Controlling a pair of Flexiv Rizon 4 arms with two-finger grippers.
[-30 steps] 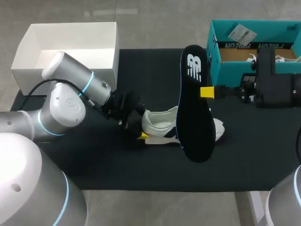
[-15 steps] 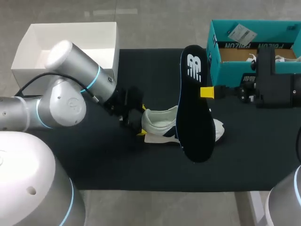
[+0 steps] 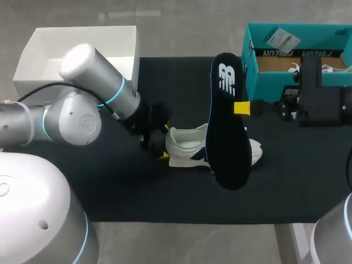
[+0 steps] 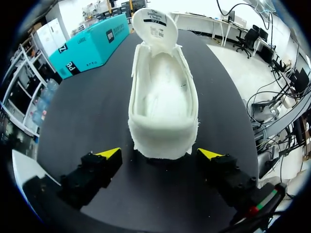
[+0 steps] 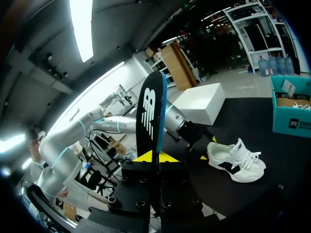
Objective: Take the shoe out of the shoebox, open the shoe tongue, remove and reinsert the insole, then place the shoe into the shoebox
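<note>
Lying on its sole near the middle of the black mat (image 3: 165,192), the white shoe (image 3: 187,144) points its toe to 3 o'clock and its heel to 9 o'clock in the head view. Across its forefoot hangs the dark insole (image 3: 226,121), clear of the mat and running lengthwise from 12 to 6 o'clock. The right gripper (image 3: 240,107) comes in at the insole's 3 o'clock edge; its wrist view shows the insole (image 5: 150,111) standing on edge with a yellow tip pressed to each face, so the right gripper (image 5: 155,156) is clamped on it.

At the shoe's 9 o'clock sits the left gripper (image 3: 164,142). Seen from its wrist, the left gripper (image 4: 159,153) has its fingers spread wide, with the heel of the shoe (image 4: 163,107) just ahead of the gap and neither tip touching it (the shoe's inside looks bare, and the tongue (image 4: 155,24) stands up at the far end).

The teal shoebox (image 3: 250,49) sits at 2 o'clock from the shoe, and a white box (image 3: 82,33) at 10 o'clock.
</note>
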